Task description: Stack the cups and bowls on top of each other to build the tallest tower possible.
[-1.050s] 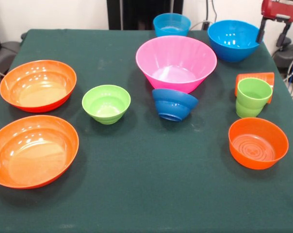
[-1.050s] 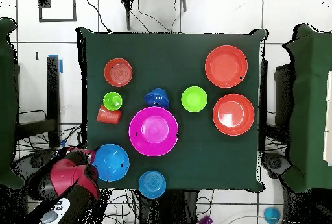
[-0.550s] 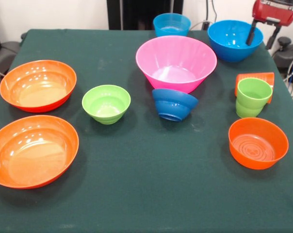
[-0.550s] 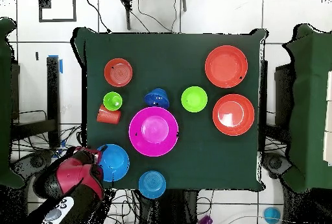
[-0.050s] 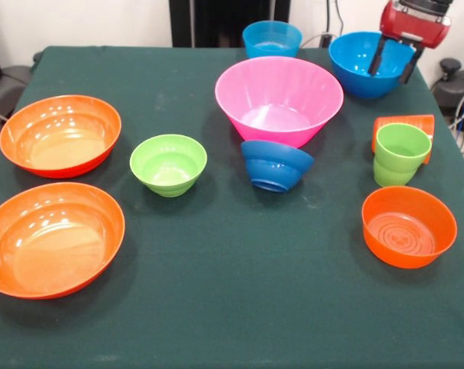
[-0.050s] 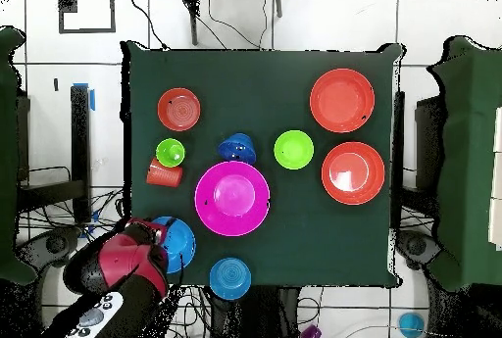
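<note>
My gripper point(image 5: 392, 67) hangs open over the right part of the bigger sky blue bowl point(image 5: 364, 63), its two dark fingers point(image 5: 378, 56) apart with nothing between them. From overhead the red arm point(image 6: 123, 265) covers part of that bowl point(image 6: 179, 244). The big pink bowl point(image 5: 279, 98) stands alone at centre, with the small dark blue bowl point(image 5: 276, 164) tilted against it. At the right, the lime green cup point(image 5: 401, 154) is upright in front of the orange cup point(image 5: 405, 123), which lies on its side. No tower is in view; each piece sits singly.
Two wide orange bowls point(image 5: 60, 134) point(image 5: 51, 238) sit at the left, beside the small lime green bowl point(image 5: 168, 164). A smaller orange bowl point(image 5: 409, 226) is at the front right and another sky blue bowl point(image 5: 272, 38) at the back. Cables lie past the right table edge point(image 5: 456, 154).
In the front view the gripper has moved left from beyond the table's right edge to over the bigger sky blue bowl. No bowl or cup has moved.
</note>
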Tool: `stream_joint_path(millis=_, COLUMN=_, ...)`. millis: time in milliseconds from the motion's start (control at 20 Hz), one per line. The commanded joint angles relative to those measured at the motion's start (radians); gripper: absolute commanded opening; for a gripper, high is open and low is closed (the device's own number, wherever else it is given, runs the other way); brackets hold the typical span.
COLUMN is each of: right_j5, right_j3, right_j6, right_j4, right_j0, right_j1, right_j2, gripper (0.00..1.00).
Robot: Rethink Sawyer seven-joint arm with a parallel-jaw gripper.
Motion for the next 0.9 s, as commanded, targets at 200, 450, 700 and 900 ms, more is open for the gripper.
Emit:
stream_joint_path(millis=200, right_j5=0.01, right_j3=0.024, right_j6=0.103, right_j4=-0.051, right_j0=-0.057, right_j1=0.025, right_j2=0.074, gripper=1.0)
stream_joint_path(millis=450, right_j5=0.017, right_j3=0.008, right_j6=0.09, right_j4=-0.057, right_j0=-0.074, right_j1=0.028, right_j2=0.077, gripper=1.0)
stream_joint_path(millis=700, right_j5=0.024, right_j3=-0.005, right_j6=0.079, right_j4=-0.062, right_j0=-0.081, right_j1=0.032, right_j2=0.082, gripper=1.0)
stream_joint_path(millis=900, right_j5=0.025, right_j3=-0.003, right_j6=0.078, right_j4=-0.072, right_j0=-0.09, right_j1=0.028, right_j2=0.09, gripper=0.0)
